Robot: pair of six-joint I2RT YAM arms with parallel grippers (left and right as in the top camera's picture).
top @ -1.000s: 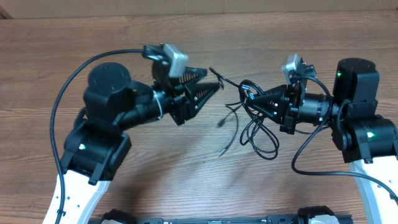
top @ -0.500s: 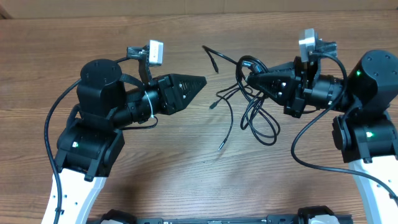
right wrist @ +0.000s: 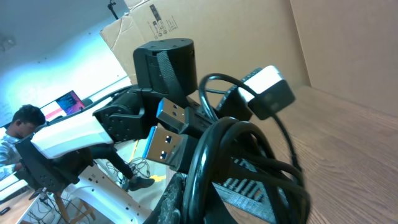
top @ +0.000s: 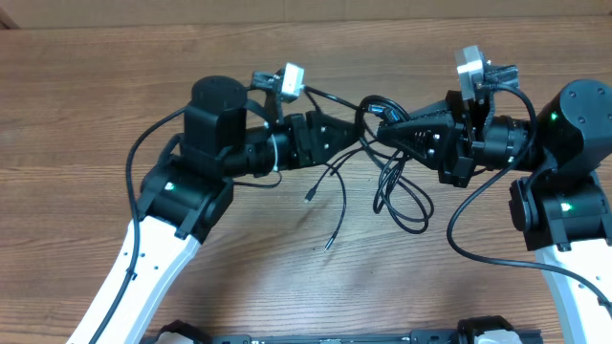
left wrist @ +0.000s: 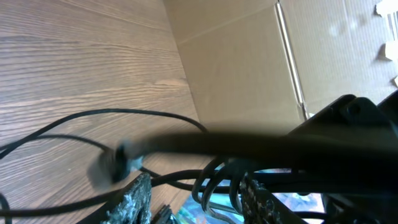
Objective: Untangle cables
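The cables (top: 402, 196) are thin black cords, bunched at the top and hanging in loose loops above the wooden table (top: 287, 287). Free plug ends hang above the wood. My right gripper (top: 384, 129) is shut on the bunch; in the right wrist view a thick loop of the cables (right wrist: 205, 155) sits pinched at the right gripper (right wrist: 199, 200), next to blue plugs (right wrist: 166, 144). My left gripper (top: 352, 137) meets the bunch from the left. Its fingers (left wrist: 138, 199) stand apart, and strands of the cables (left wrist: 214, 177) pass through the left gripper (left wrist: 196, 194).
A cardboard wall (top: 306, 10) runs along the table's far edge. The right arm's own thick wire (top: 459, 239) loops down at the right. The two grippers are nearly tip to tip above the table's middle.
My left arm has swung right and forward, so its fingers now stand around the strands beside the right gripper. The right gripper lifted the bunch a little earlier.
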